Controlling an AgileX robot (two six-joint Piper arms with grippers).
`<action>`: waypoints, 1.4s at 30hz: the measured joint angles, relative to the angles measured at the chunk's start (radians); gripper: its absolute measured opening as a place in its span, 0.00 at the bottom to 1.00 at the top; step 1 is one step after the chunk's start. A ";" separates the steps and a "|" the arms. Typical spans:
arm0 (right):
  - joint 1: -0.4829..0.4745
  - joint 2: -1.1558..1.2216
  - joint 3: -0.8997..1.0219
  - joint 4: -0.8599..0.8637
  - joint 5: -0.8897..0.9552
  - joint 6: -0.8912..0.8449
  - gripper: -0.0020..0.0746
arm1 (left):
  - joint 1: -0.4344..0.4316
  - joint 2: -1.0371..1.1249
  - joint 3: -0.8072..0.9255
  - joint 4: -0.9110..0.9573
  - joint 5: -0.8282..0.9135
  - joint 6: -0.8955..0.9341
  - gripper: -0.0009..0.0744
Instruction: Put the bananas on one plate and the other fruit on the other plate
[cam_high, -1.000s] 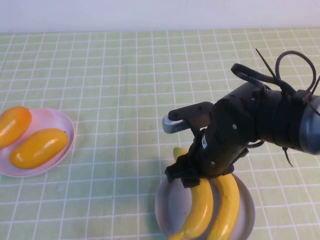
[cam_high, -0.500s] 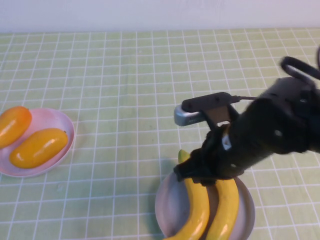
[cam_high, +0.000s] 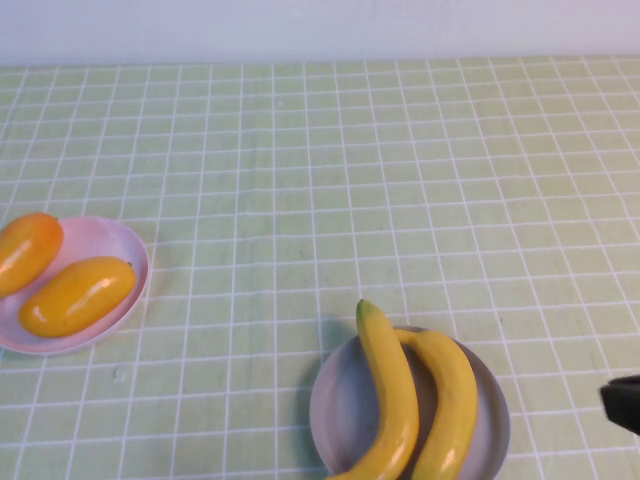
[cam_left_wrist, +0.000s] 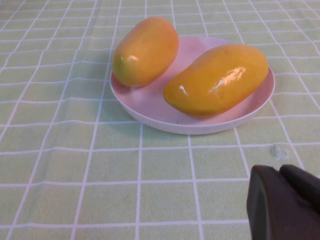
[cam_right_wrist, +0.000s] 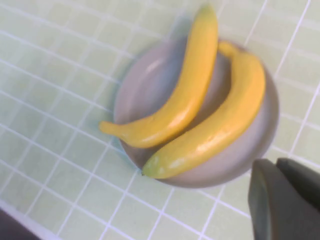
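Observation:
Two long yellow bananas (cam_high: 392, 390) (cam_high: 452, 400) lie side by side on the grey-blue plate (cam_high: 330, 410) at the near centre-right. They also show in the right wrist view (cam_right_wrist: 190, 85) on that plate (cam_right_wrist: 145, 85). The yellow-orange fruit (cam_high: 75, 295) and the orange-red fruit (cam_high: 25, 250) lie on the pink plate (cam_high: 95, 238) at the left. My right gripper (cam_right_wrist: 276, 165) is shut and empty, off the grey-blue plate's rim. My left gripper (cam_left_wrist: 280, 172) is shut and empty, a little short of the pink plate (cam_left_wrist: 150, 107).
A green checked cloth (cam_high: 320, 180) covers the table. A dark bit of my right arm (cam_high: 622, 402) shows at the right edge of the high view. A white wall runs along the far side.
My right arm has pulled back from over the grey-blue plate toward the near right edge, leaving both bananas lying on the plate. The fruit on the pink plate has not moved.

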 joint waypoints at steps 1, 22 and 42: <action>0.000 -0.068 0.023 0.000 0.005 -0.009 0.01 | 0.000 0.000 0.000 0.000 0.000 0.000 0.01; 0.000 -0.419 0.407 -0.050 -0.187 -0.021 0.01 | 0.000 0.000 0.000 0.000 0.000 0.000 0.01; -0.730 -0.765 0.792 -0.139 -0.716 -0.021 0.01 | 0.000 0.000 0.000 0.000 0.000 0.000 0.01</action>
